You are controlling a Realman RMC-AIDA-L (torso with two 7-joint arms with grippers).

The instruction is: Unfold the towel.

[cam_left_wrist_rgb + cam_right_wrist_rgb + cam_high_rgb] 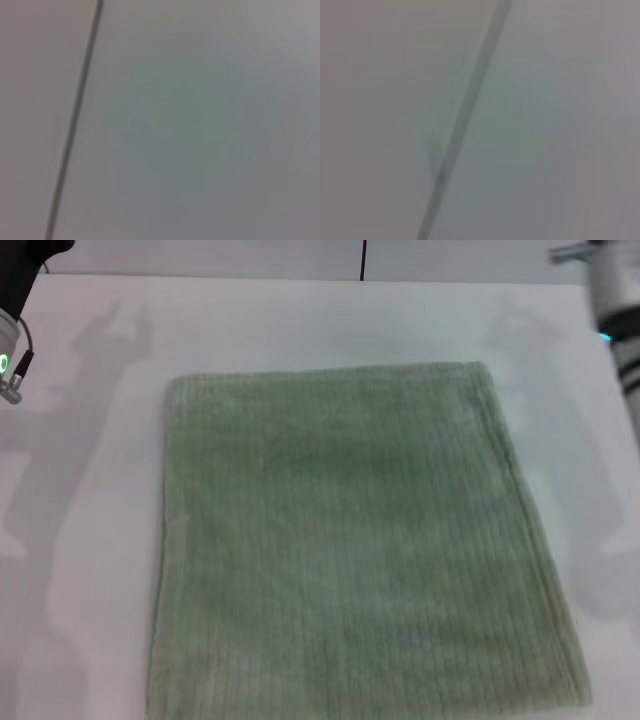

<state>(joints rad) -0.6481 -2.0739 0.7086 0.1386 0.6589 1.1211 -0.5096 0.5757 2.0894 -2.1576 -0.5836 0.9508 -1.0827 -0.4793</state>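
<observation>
Neither gripper's fingers show, so I cannot tell their state; the left arm (12,335) and right arm (620,330) sit at the far corners. The towel (350,540) lies flat mid-table (300,325), touched by neither arm

I see left arm (12,335): black housing, white cuff, green LED, grey cable. Right arm (618,320): white with black bands.
</observation>
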